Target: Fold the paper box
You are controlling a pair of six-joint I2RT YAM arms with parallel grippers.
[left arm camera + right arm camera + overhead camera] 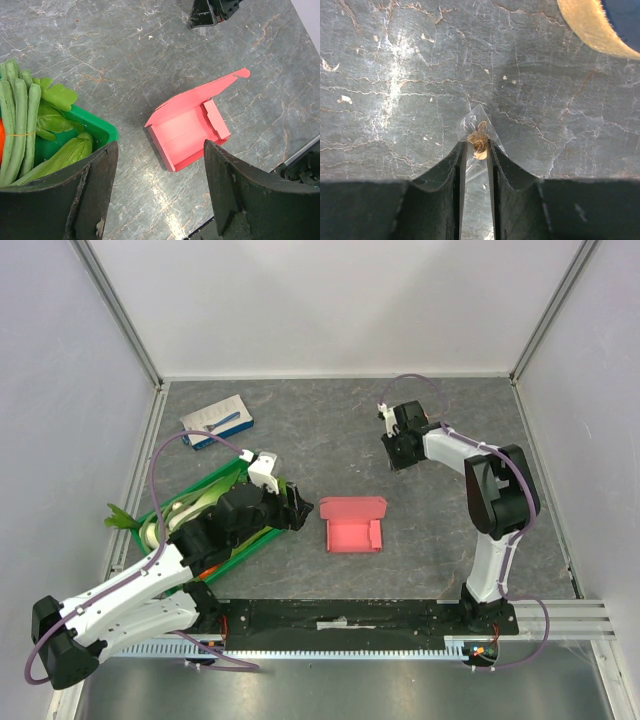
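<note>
1. By the left edge of the table (330, 430) stands a green crate (102, 129) of vegetables. It holds green beans (20, 125) and leafy greens, and the left arm stretches over it.
2. Near the far-left corner a blue-and-white package (216, 423) lies flat, well apart from the crate.
3. The left hand (297, 508) hangs just past the crate's right side and points toward the middle of the table. Its 2 fingers (87, 192) are spread wide and hold nothing.
4. The paper box (353, 525) lies at the middle of the table, somewhat nearer the near edge than the far one. It sits just right of the left hand and does not touch it.
5. In the left wrist view the paper box (187, 135) shows as a partly folded, shallow open tray. 1 long flap stands up along its far side, and a smaller flap is folded in at its right end.
6. The right hand (395, 452) is toward the far-right part of the table, well apart from the box and pointing down at the surface.
7. In the right wrist view its 2 fingers (450, 170) are pressed nearly together. They pinch a small clear wrapper (479, 137) with something brown inside, which rests on the table.
</note>
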